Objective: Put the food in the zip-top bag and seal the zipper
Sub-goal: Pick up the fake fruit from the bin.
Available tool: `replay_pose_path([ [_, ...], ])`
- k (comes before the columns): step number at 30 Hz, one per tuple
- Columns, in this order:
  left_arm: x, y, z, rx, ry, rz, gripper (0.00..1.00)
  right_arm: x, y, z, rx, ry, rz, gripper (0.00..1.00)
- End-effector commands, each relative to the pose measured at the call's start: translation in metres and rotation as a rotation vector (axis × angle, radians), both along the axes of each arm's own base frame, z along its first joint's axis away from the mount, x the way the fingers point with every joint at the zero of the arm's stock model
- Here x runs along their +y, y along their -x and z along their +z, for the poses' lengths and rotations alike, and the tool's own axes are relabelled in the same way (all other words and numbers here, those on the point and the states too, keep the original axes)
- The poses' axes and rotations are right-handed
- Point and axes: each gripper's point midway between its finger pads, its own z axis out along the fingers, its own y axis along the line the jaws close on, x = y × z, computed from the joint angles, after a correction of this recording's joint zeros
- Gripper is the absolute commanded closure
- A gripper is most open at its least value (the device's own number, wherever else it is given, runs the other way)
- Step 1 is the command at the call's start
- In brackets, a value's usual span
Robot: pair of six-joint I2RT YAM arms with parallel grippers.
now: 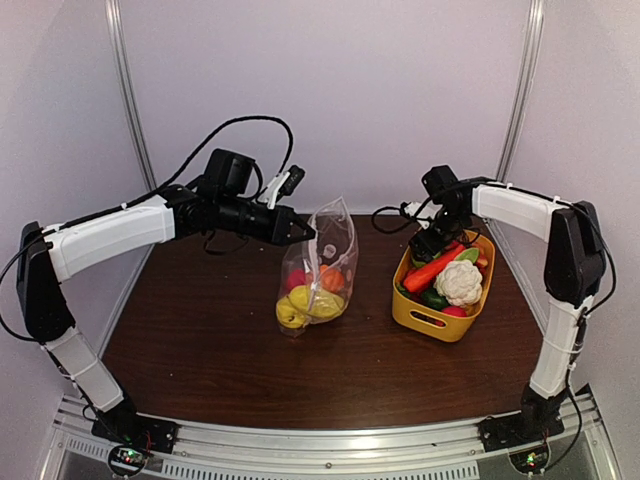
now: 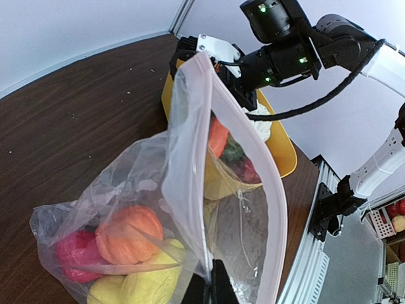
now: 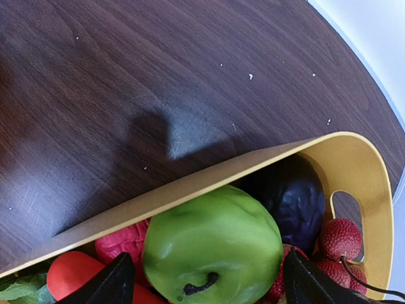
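Observation:
The clear zip-top bag (image 1: 322, 262) stands in the middle of the table with its mouth up and open. My left gripper (image 1: 300, 231) is shut on the bag's rim; in the left wrist view its fingertips (image 2: 215, 288) pinch the edge beside the pale zipper strip (image 2: 269, 190). Inside the bag lie a yellow lemon (image 2: 142, 288), an orange fruit (image 2: 130, 234) and a red piece (image 2: 76, 253). My right gripper (image 1: 428, 240) is open over the far end of the yellow basket (image 1: 420, 313). Its fingers (image 3: 114, 282) straddle a green apple (image 3: 212, 244) without closing on it.
The basket also holds an orange carrot (image 1: 432, 270), a white cauliflower (image 1: 459, 283), a dark purple fruit (image 3: 294, 196) and red lychees (image 3: 338, 237). Its rim (image 3: 190, 183) lies just ahead of my right fingers. White walls enclose the table on three sides.

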Motion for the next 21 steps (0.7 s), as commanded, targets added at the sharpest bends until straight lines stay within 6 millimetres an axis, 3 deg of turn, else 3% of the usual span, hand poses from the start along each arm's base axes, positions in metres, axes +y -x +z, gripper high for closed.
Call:
replay_pose_path([
  [1,-0.003,0.000,0.006,-0.027,0.026,-0.019,1.00,0.005,-0.006,-0.003,0.012,0.007,-0.002,0.21],
  [4,-0.003,0.000,0.006,-0.028,0.025,-0.018,1.00,0.005,-0.005,0.003,0.009,-0.001,-0.008,0.27],
  [10,-0.003,0.001,0.006,-0.026,0.027,-0.022,1.00,0.004,0.007,0.035,-0.044,-0.044,-0.005,0.38],
  [21,-0.008,0.000,-0.008,0.008,0.017,-0.036,1.00,0.005,0.046,0.092,-0.127,-0.149,0.039,0.42],
])
